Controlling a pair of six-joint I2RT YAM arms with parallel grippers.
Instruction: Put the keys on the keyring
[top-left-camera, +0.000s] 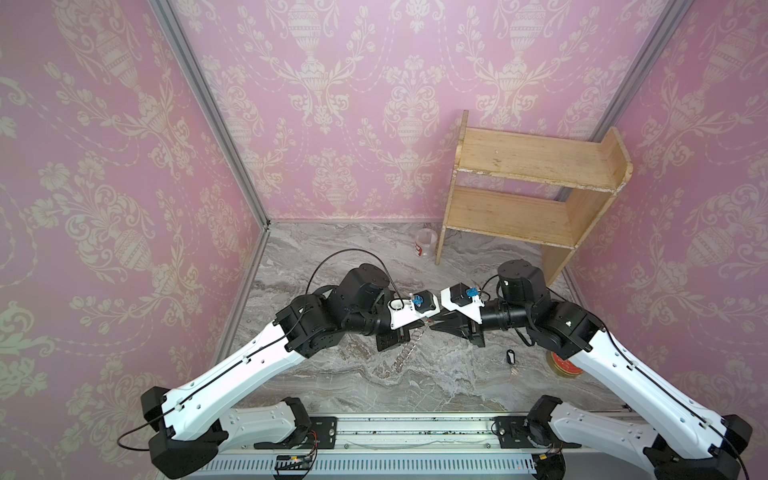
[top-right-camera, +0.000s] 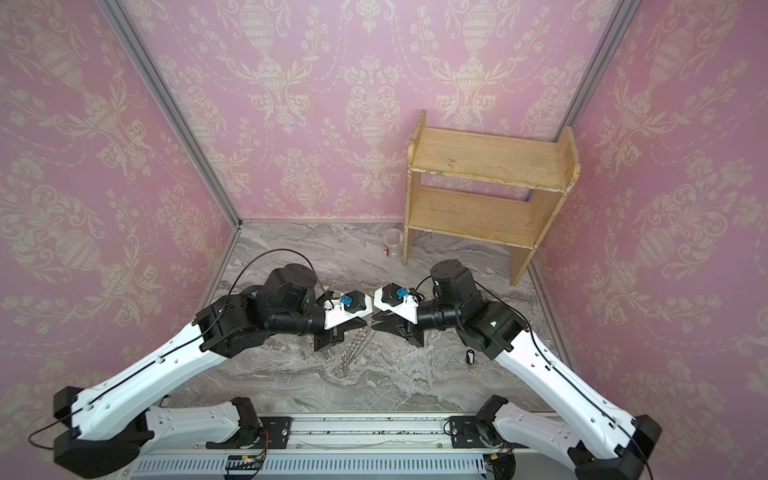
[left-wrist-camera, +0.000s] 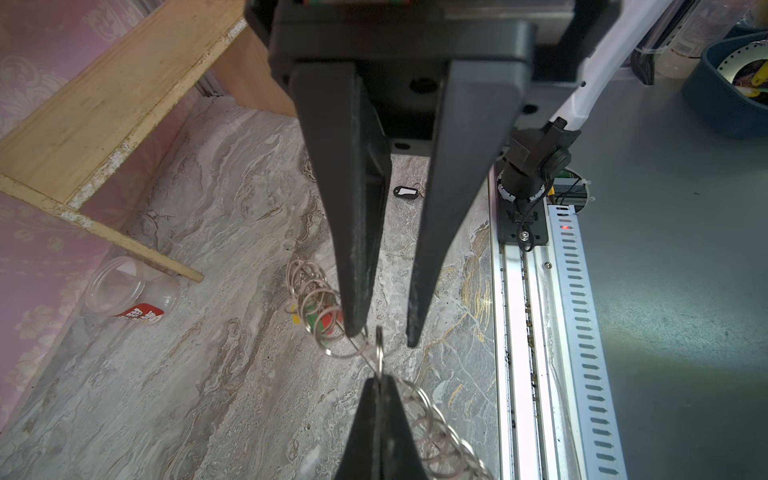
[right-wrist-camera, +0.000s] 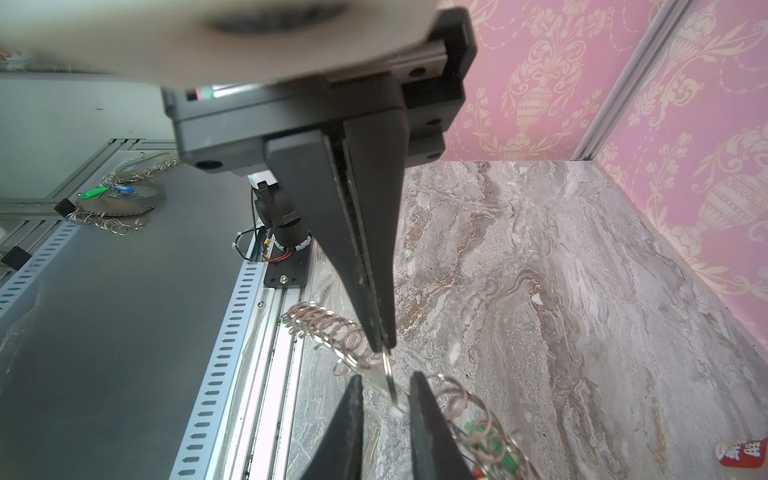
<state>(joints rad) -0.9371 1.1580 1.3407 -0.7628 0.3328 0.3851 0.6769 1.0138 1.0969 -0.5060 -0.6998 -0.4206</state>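
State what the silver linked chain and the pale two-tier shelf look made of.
The silver linked chain looks metal, probably steel: thin shiny rings with bright glints. The pale two-tier shelf looks wood, bare or worn: visible grain, chipped whitish edges.

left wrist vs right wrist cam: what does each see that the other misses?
Left wrist only: the black key fob lying on the marble table, the wooden shelf, and a teal tub past the rail.
Right wrist only: loose green and blue tags on the dark bench.
Both: the left gripper shut on the keyring, the right gripper open around that ring, its chain, and the green and red key tags.
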